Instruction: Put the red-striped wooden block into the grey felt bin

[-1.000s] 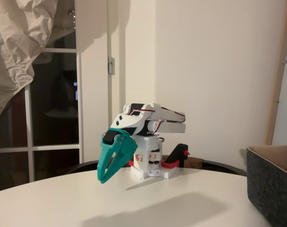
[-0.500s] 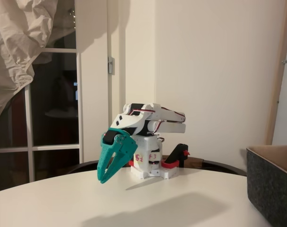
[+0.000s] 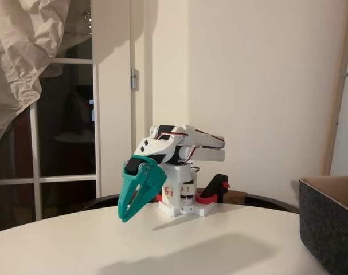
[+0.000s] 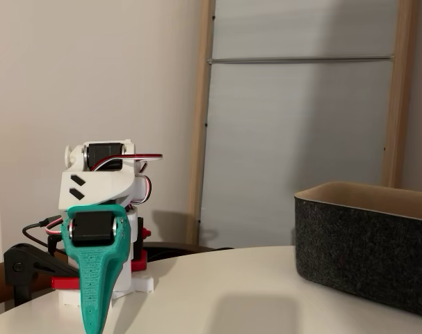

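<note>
Arm folded at rest, teal gripper point(image 3: 125, 215) fingers together, tip just above the table point(image 3: 162, 246). Bin point(image 4: 363, 250) well to the picture's right in both fixed views. Block's whereabouts can't be told — locate it first, then open and reach.

We see the grey felt bin point(image 3: 329, 220) cut off at right edge in both fixed views. Its inside is hidden from us. Pincer point(image 4: 92, 327) tip runs off the bottom edge.

White round table point(image 3: 162, 246): arm base point(image 3: 182, 207), grey felt bin point(image 4: 367, 243).
</note>
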